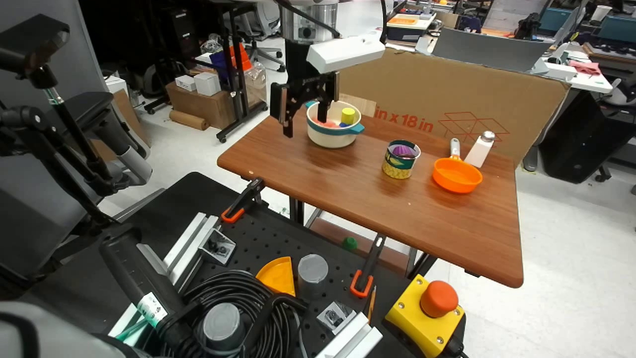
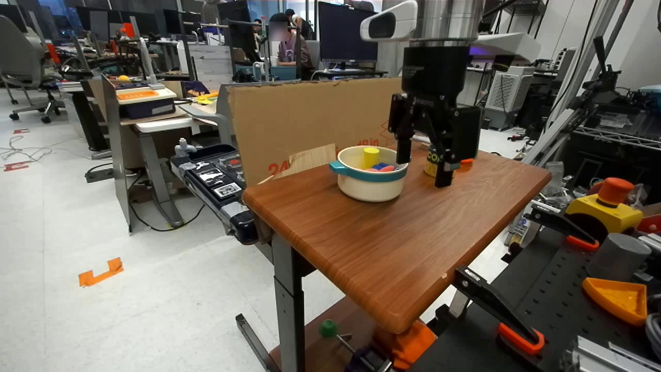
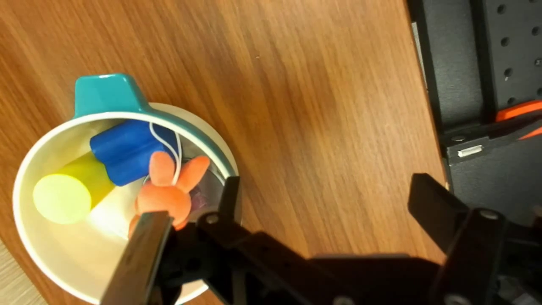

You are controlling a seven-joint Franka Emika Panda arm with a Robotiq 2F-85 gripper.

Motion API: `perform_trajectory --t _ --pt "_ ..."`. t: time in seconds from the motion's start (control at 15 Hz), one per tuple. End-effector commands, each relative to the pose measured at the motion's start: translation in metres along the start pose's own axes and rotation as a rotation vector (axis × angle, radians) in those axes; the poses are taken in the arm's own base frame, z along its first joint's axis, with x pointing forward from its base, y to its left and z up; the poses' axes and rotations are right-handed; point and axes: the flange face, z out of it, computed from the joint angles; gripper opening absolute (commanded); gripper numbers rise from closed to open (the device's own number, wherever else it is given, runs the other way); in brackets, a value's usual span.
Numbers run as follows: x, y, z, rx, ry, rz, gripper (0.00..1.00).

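Note:
My gripper (image 3: 325,186) stands open above the table beside a cream pot, with only bare wood seen between its fingers. In the wrist view one finger (image 3: 229,197) overlaps the rim of the pot (image 3: 76,258); whether they touch I cannot tell. Both exterior views show the gripper (image 1: 305,123) (image 2: 423,166) close to the pot (image 1: 330,140) (image 2: 369,191), which has a teal band and handles. Inside it lie a yellow cylinder (image 3: 63,199), a blue block (image 3: 131,152) and an orange rabbit-shaped toy (image 3: 165,201) with a white cord. A greyish item beneath the toy is partly hidden.
On the wooden table (image 1: 348,179) stand an open can (image 1: 397,166) with something purple inside, an orange pan (image 1: 457,181) and a white shaker (image 1: 480,149). A cardboard wall (image 1: 422,94) lines the back edge. Clamps (image 1: 243,201) grip the front edge.

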Motion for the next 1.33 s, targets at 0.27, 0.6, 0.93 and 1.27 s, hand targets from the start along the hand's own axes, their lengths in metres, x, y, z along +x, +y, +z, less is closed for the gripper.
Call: perform_trajectory --t 0.27,0.6,0.93,1.27 --pt "-0.005 0.004 -0.017 -0.026 0.063 -0.029 1.0" --pt "-0.007 0.032 -0.035 -0.088 0.133 0.112 1.0" --pt "-0.012 0.064 -0.051 -0.166 0.186 0.24 1.0" --pt "-0.008 0.077 -0.035 -0.119 0.167 0.289 1.0"
